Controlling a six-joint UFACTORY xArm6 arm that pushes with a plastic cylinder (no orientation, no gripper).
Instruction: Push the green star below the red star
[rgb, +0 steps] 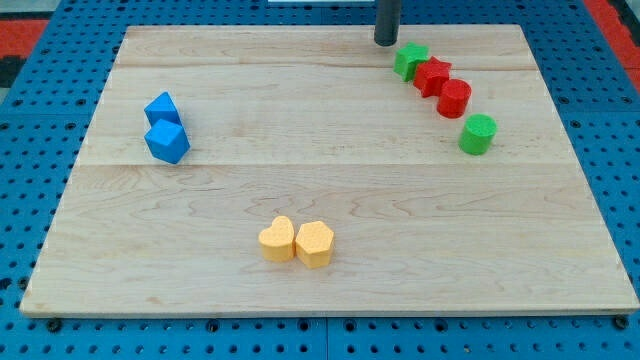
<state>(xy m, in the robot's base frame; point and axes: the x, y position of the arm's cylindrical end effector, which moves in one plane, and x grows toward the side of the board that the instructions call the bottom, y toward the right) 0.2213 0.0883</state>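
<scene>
The green star (410, 61) sits near the view's top right, touching the upper left side of the red star (433, 76). A red cylinder (454, 98) touches the red star's lower right. My tip (386, 42) is at the view's top, just up and left of the green star, with a small gap between them.
A green cylinder (478, 134) stands below the red cylinder. Two blue blocks (165, 127) sit together at the view's left. A yellow heart (277, 239) and a yellow hexagon-like block (315, 243) sit side by side near the bottom middle. The wooden board (330, 180) lies on a blue pegboard.
</scene>
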